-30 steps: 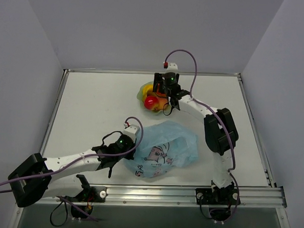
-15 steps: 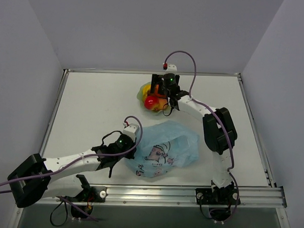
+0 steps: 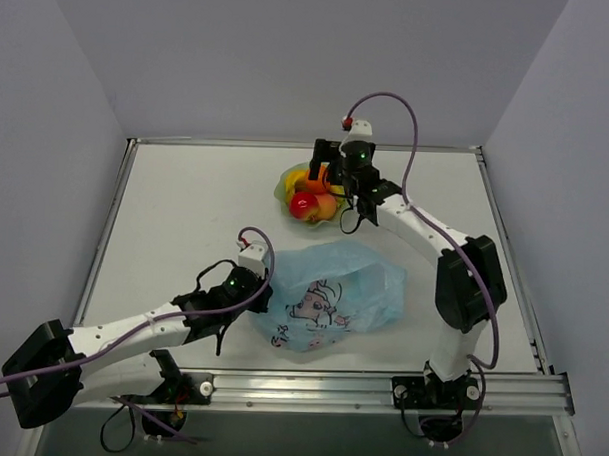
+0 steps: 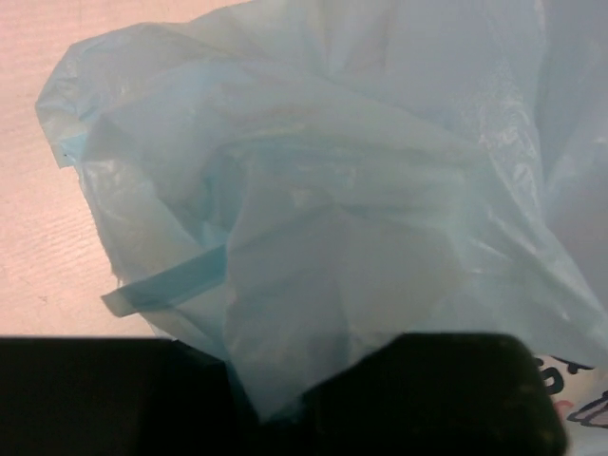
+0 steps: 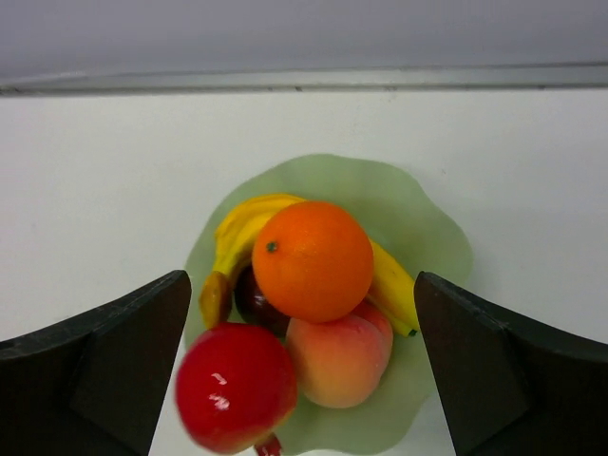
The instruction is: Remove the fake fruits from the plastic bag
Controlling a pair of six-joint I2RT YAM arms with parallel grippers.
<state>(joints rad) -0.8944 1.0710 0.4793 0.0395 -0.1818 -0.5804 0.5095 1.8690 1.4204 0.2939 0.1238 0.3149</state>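
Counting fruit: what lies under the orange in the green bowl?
A banana, peach and dark round fruit, partly covered by the orange; apple beside them. The bowl floor beneath is hidden.

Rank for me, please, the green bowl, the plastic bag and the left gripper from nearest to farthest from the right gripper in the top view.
1. The green bowl: right beneath the right gripper, at the far side of the table.
2. The plastic bag: mid-table, toward the near edge.
3. The left gripper: at the bag's near left edge.
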